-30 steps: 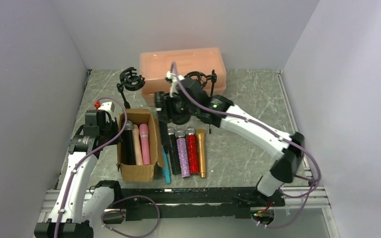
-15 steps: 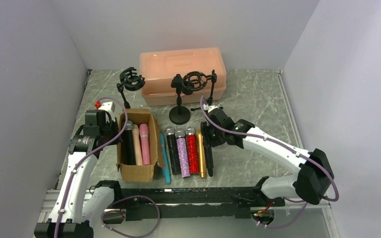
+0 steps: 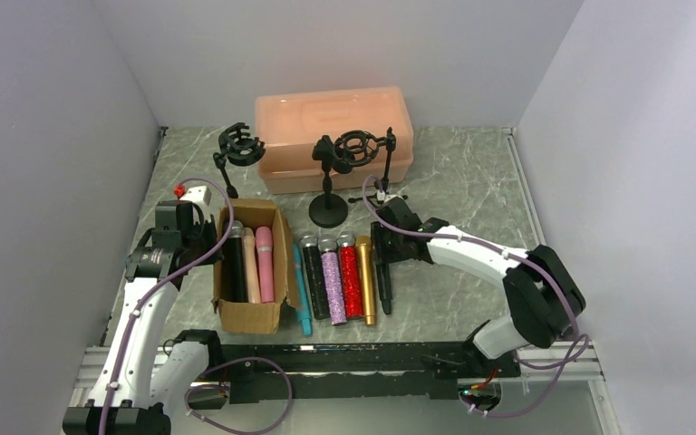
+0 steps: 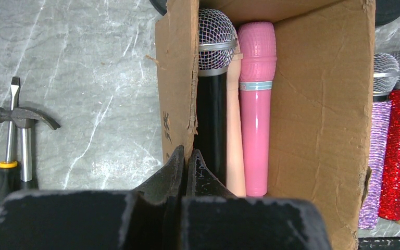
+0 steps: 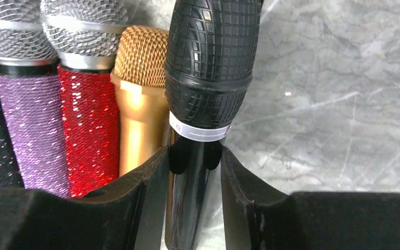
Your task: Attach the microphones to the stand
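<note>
The table (image 3: 453, 181) bears a pink bin (image 3: 333, 118) at its far side, and a stand (image 3: 328, 214) with a round base is just near of the bin. A box (image 3: 252, 315) at the left holds a dark mic (image 4: 211, 104), a peach mic (image 4: 234, 146) and a pink mic (image 4: 255, 114) side by side, heads far. Right of the box a teal mic (image 3: 302, 290), purple mic (image 3: 333, 285), red mic (image 3: 351, 281) and gold mic (image 3: 367, 285) lie in a row. My right gripper (image 5: 194, 153) clamps the black mic (image 5: 208, 62) just below its head, and that mic is in line with the row, just right of the gold one. My left gripper (image 4: 187, 156) is pinched closed at the box's left wall. Cardboard sits between its fingers. A hammer (image 4: 25, 117) and a screwdriver (image 4: 5, 179) lie left of the box.
</note>
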Controlling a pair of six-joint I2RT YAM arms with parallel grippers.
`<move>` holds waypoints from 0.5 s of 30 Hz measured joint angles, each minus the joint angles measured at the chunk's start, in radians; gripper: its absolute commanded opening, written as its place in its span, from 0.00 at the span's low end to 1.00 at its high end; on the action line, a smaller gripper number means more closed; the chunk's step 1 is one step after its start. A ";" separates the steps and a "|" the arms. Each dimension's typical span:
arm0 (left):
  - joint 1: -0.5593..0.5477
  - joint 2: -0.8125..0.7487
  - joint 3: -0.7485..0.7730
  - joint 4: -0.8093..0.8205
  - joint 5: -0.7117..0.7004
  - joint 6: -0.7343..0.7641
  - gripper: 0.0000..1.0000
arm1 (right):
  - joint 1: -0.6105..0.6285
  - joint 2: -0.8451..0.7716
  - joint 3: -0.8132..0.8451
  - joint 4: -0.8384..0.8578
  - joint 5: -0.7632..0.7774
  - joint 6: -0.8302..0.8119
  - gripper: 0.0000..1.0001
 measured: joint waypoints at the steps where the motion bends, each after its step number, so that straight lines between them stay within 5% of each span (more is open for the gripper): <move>1: 0.000 0.000 0.000 0.000 0.000 0.000 0.00 | 0.000 0.013 0.000 0.014 -0.001 -0.001 0.17; 7: 0.000 0.000 0.000 0.000 0.000 0.005 0.00 | -0.010 0.101 0.008 0.076 -0.007 0.010 0.49; 15: 0.000 0.000 0.000 0.004 0.006 0.018 0.00 | -0.058 0.080 0.009 0.092 0.021 0.058 0.62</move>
